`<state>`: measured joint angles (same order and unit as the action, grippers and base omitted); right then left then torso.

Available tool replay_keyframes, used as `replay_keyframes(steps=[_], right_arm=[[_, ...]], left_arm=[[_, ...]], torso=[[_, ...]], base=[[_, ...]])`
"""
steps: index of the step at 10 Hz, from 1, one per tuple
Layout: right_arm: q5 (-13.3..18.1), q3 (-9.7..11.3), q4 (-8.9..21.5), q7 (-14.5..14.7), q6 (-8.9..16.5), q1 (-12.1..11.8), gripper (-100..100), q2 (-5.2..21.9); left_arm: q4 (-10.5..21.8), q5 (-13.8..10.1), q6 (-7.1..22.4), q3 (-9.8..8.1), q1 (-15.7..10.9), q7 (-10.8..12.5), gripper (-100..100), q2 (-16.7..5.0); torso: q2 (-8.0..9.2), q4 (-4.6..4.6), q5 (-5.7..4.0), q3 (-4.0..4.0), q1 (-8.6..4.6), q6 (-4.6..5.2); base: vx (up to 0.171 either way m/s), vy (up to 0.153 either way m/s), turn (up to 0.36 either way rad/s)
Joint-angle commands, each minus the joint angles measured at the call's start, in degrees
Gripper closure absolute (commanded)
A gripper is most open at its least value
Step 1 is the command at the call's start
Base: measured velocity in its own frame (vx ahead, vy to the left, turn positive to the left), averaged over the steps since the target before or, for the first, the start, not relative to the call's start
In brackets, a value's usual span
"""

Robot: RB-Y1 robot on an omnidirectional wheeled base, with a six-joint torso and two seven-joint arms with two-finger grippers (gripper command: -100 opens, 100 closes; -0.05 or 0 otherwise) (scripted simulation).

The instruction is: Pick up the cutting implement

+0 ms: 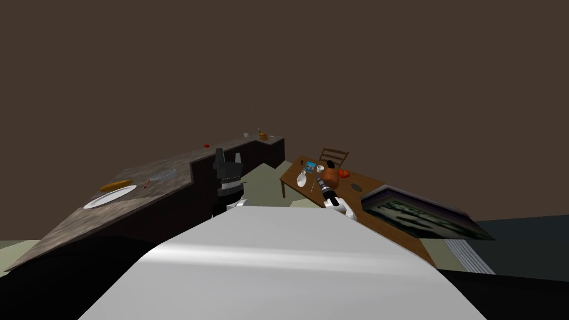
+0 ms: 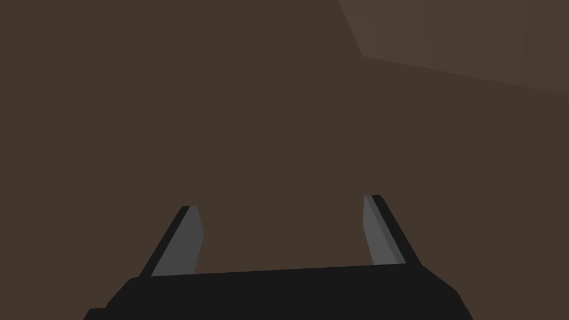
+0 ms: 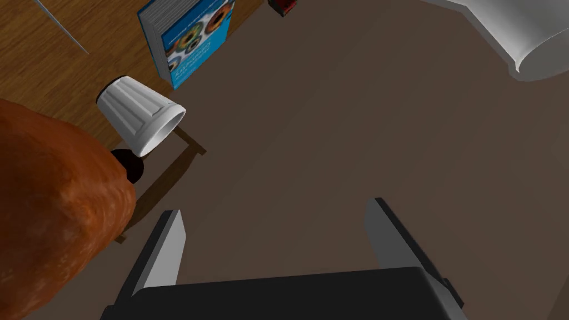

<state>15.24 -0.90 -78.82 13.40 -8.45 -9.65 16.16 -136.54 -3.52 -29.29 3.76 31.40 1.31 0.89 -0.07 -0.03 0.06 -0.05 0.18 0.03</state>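
You had the right end effector [image 3: 275, 208] wide open over the table [image 3: 33, 72] because the thin pale sliver [image 1: 312, 188], probably the knife, lay just beside it; the left end effector [image 2: 280, 203] gaped too, pointing upward.

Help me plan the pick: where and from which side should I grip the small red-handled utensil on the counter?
Take the utensil across its reddish handle, from straight above, spanning its narrow width. It lies flat and thin on the counter beside the plate, so a sideways approach would likely catch nothing. The blade is too small to make out.
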Motion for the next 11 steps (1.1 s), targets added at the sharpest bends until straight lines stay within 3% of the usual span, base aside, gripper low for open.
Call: replay_keyframes(steps=[1, 7, 9, 11], right_arm=[[0.68, 0.05, 2.86, 0.95, 1.52, 1.32, -100, 0.76], [2.35, 0.18, 13.21, 3.33, 5.46, 5.12, -100, 3.04], [2.35, 0.18, 14.24, 3.33, 5.46, 5.12, -100, 3.04], [2.88, 0.22, 17.47, 4.08, 6.72, 6.33, -100, 3.80]], left_arm=[[0.00, 0.00, 0.00, 0.00, 0.00, 0.00, 0, 0.00], [0.00, 0.00, 0.00, 0.00, 0.00, 0.00, 0, 0.00], [0.00, 0.00, 0.00, 0.00, 0.00, 0.00, 0, 0.00], [0.00, 0.00, 0.00, 0.00, 0.00, 0.00, 0, 0.00]], torso=[[0.00, 0.00, 0.00, 0.00, 0.00, 0.00], [-0.03, -0.01, 0.00, -0.02, 0.02, 0.00], [-0.05, -0.01, 0.01, -0.03, 0.04, 0.00], [0.01, 0.01, 0.00, 0.01, -0.04, -0.01]], base=[[0.060, 0.071, 0.030], [0.045, 0.063, 0.026], [0.031, 0.046, 0.007], [0.031, 0.045, 0.027]])
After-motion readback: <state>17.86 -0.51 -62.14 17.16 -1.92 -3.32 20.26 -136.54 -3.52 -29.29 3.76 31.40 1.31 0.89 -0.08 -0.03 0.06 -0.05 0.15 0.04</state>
